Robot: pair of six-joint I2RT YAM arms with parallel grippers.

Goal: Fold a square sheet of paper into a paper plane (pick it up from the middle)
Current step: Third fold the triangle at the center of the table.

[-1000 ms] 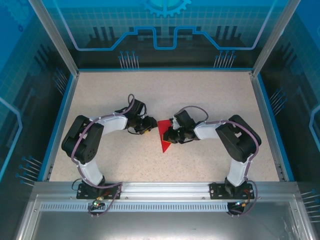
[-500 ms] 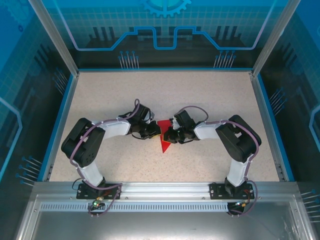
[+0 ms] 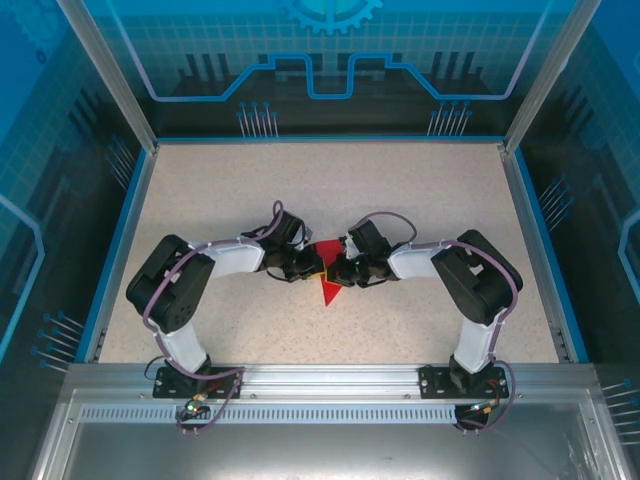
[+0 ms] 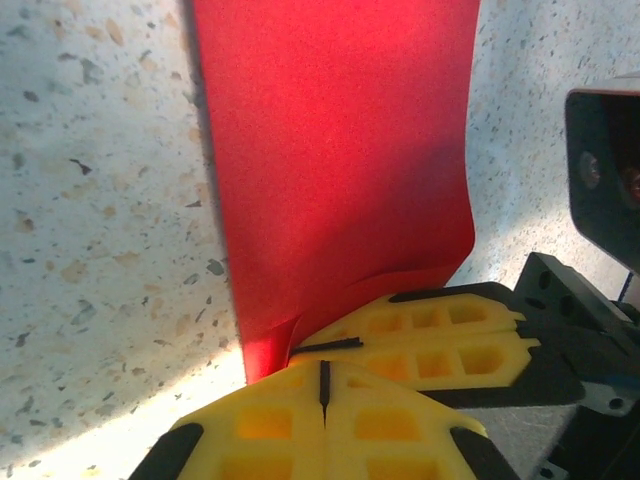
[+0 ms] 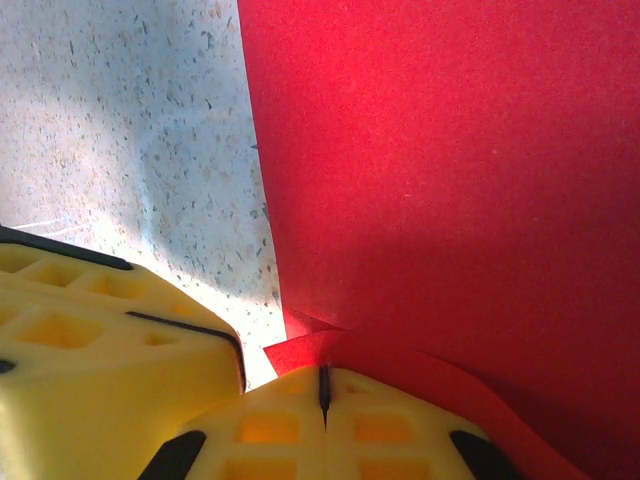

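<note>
The square sheet of paper is folded into a red pointed triangle, the paper plane (image 3: 327,291), lying mid-table with its tip toward the arms. Both grippers meet tip to tip over its middle. My right gripper (image 5: 322,370) is shut, and a raised fold of the plane (image 5: 450,170) curls into its fingertips. My left gripper (image 4: 323,365) is shut too, its tips against the plane's (image 4: 340,160) lifted edge. No paper shows inside its slit. The right gripper's fingers (image 4: 430,340) lie just beyond it.
The speckled table (image 3: 400,190) is bounded by a blue rim and transparent walls. Both arms reach inward from the near edge, elbows out to the sides. The right arm's black wrist body (image 4: 610,170) is close on the left gripper's right.
My left gripper moved right to the paper's middle and closed from partly open to shut. The right gripper and the paper stayed put.
</note>
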